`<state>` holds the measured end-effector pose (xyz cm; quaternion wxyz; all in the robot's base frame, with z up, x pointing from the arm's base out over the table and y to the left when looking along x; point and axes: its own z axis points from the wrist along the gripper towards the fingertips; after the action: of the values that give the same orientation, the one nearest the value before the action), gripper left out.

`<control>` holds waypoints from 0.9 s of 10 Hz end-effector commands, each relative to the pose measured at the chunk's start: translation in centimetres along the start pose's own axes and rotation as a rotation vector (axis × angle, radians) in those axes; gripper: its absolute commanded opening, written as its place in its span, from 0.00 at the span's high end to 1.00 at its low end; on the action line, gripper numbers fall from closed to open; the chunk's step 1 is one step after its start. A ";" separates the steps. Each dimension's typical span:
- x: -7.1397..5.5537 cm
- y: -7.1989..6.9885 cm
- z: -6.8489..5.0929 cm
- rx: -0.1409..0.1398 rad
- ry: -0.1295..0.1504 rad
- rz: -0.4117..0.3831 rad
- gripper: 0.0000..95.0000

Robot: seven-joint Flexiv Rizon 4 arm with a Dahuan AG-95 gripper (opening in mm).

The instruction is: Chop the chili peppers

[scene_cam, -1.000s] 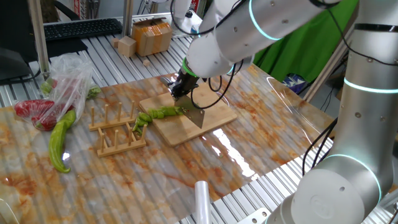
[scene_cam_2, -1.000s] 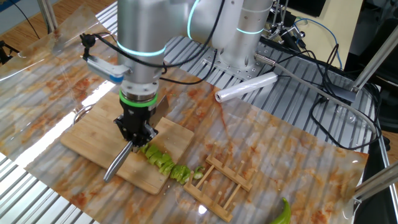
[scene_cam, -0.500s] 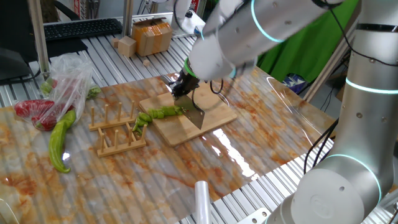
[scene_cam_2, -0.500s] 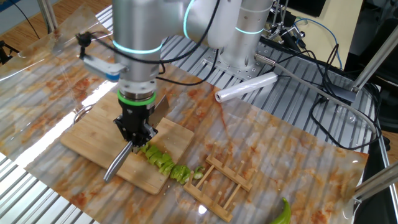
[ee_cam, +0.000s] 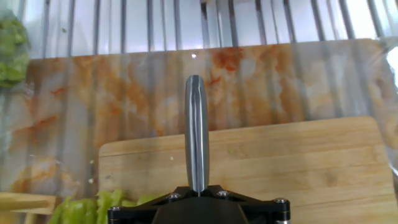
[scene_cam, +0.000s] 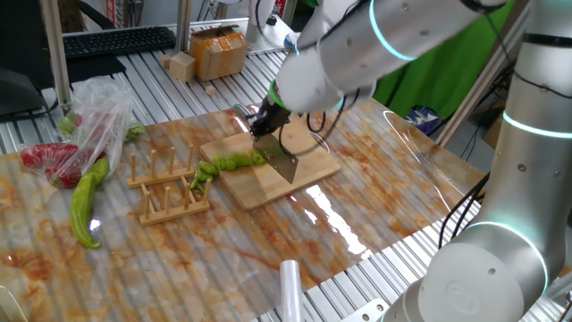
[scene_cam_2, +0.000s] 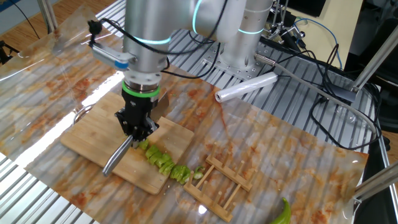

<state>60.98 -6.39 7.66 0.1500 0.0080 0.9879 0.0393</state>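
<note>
Row of short, glossy green chili pepper chunks (scene_cam_2: 163, 163) lying along the near edge of the pale bamboo cutting board (scene_cam_2: 87, 140), lower centre of the other fixed view; last pieces trailing off the board toward the small wooden slatted rack (scene_cam_2: 222, 183). In one fixed view, same chunks (scene_cam: 229, 163) left of centre, on the board (scene_cam: 308, 170).

Black two-finger end effector (scene_cam_2: 138, 126) clamped shut on the back of a steel kitchen knife's blade, handle slanting down and to the lower left over the board. In the hand view, knife handle (ee_cam: 196, 140) running straight up mid-frame, green pieces (ee_cam: 99, 206) at the lower left corner, beside the handle rather than under it.

Chunks just right of and below the end effector in the other fixed view, close to the blade; contact between blade and nearest piece not discernible.

Likely handling: light, crisp-walled and hollow, waxy skin prone to sliding or rolling under a pressing edge; cut pieces apt to scatter or stick to the blade. No grasp on the peppers themselves called for; hold belongs on the knife, edge brought squarely across the long axis of whatever remains uncut.

Thicker pale yellow-green curved pepper (scene_cam: 85, 201) on the marbled bench (scene_cam: 223, 259) at far left, beside the clear plastic bag of red peppers (scene_cam: 63, 152), well apart.
</note>
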 end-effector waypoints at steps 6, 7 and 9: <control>0.3 -0.1 -0.7 0.019 -0.017 0.008 1.00; 0.4 -0.1 -0.5 0.021 -0.020 0.006 1.00; 0.8 -0.1 0.8 0.023 -0.029 0.003 1.00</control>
<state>60.25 -6.46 6.40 0.1658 0.0128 0.9858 0.0232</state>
